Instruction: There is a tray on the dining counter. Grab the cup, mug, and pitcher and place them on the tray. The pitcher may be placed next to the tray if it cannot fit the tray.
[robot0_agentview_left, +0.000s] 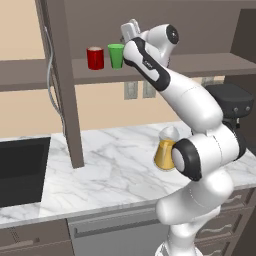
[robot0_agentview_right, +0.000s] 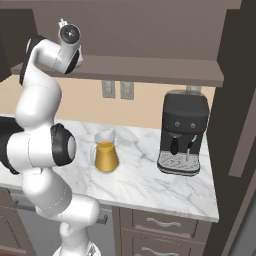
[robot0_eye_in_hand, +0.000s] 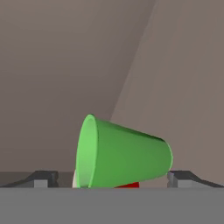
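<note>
Small bright green tapered cup (robot0_agentview_left: 116, 55) upright on brown shelf (robot0_agentview_left: 210, 63), beside red cylindrical mug (robot0_agentview_left: 95, 58); jaws open wide either side of cup, not gripping.

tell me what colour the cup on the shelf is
Bright green cup, clearest in the hand view.

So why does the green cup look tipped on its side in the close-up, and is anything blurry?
In the hand view the cup seems sideways because that camera rolls with the end effector; in the left base view it stands upright on the shelf beside the mug. All views look soft-edged, with even lighting and faint shadows.
</note>
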